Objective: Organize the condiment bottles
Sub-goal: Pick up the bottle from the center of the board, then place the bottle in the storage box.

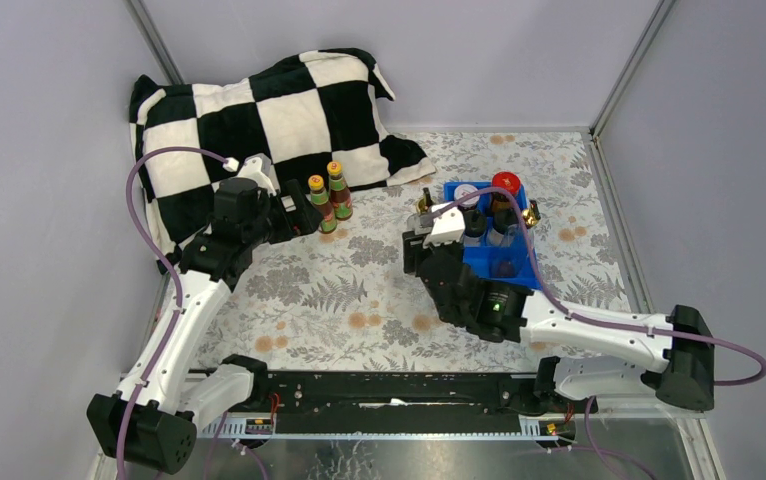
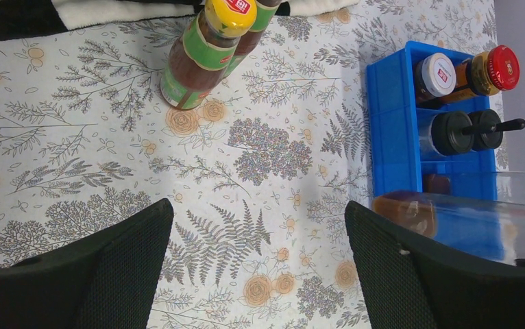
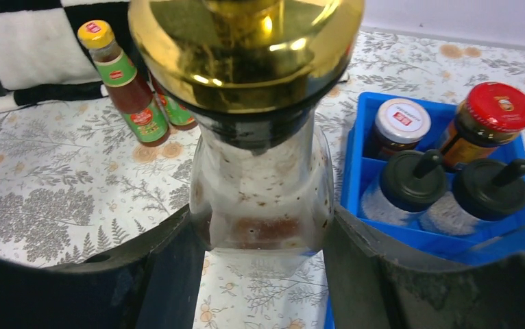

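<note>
In the top view, the right claw (image 1: 425,228) is gripping a clear gold-spouted bottle (image 1: 424,205) just beside the left wall of the blue tray (image 1: 514,266). The left claw (image 1: 299,218) is standing wide open and holding nothing, just beside the two orange-capped bottles (image 1: 327,200). These are standing upright and close together on the bench (image 1: 359,290), in front of the checkered cushion (image 1: 259,110).

In the left wrist view, the spread fingers (image 2: 95,274) are framing only bare bench. The orange-capped bottles are standing ahead. Off to the right the tray is holding the white-lidded jar (image 2: 434,74) and the red-lidded jar (image 2: 494,68) side by side. The two black-capped shakers (image 2: 467,131) are sitting in the next row.

In the right wrist view, the gold-spouted bottle is filling the middle, with the fingers (image 3: 171,274) pressing on both sides of its glass body. Whether its base is resting on the bench I cannot tell. The jars and shakers are sitting in the tray on the right.
</note>
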Robot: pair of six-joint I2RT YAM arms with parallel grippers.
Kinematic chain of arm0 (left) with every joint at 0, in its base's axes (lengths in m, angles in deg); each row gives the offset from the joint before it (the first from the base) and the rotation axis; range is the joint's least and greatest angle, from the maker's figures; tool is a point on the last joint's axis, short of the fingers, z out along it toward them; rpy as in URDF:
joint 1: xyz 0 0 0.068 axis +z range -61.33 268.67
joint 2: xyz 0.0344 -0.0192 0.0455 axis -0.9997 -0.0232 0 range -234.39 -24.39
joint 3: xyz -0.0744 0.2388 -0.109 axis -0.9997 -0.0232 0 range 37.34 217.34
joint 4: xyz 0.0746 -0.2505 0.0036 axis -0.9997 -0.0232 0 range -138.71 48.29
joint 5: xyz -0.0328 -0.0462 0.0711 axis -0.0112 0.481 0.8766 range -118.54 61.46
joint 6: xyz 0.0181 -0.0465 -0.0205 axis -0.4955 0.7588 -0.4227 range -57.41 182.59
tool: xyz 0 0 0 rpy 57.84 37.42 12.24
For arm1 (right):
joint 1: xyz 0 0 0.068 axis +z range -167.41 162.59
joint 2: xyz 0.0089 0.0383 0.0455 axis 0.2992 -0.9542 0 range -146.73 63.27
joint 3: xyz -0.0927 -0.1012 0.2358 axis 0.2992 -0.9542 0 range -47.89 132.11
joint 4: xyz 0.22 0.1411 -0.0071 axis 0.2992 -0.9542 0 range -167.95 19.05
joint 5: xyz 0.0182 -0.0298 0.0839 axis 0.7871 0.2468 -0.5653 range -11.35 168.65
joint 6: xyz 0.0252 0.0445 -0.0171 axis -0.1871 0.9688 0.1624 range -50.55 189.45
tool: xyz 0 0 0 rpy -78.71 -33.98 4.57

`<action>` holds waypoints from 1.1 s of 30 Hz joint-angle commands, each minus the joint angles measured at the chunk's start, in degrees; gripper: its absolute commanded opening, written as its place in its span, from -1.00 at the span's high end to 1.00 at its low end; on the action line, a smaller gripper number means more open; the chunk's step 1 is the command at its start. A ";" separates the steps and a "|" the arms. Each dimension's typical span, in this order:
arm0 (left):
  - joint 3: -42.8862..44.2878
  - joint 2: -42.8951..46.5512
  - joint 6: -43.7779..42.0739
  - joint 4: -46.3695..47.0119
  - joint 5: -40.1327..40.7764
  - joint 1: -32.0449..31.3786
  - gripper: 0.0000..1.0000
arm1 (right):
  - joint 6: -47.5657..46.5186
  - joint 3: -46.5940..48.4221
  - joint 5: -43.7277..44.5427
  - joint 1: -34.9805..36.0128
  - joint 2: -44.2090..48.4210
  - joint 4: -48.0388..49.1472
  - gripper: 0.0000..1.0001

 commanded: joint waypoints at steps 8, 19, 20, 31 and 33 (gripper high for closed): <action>0.12 -0.17 -0.59 2.07 -0.09 -0.35 -0.97 | -3.21 3.97 -0.60 -6.51 8.82 -5.63 0.06; 0.22 -0.32 -0.33 2.03 -0.14 -0.35 -0.97 | -3.46 3.97 -6.14 -15.93 14.34 -11.48 0.04; 0.27 -0.35 -0.29 1.96 -0.14 -0.36 -0.98 | -3.42 3.89 -6.53 -16.43 14.56 -11.76 0.04; -0.04 -0.28 -0.18 2.04 0.01 -0.36 -0.97 | -1.94 -1.09 -10.91 -21.82 14.56 -11.34 0.02; -0.13 -0.28 -0.24 2.03 0.01 -0.36 -0.97 | -1.40 -2.04 -12.20 -22.71 14.40 -10.64 0.02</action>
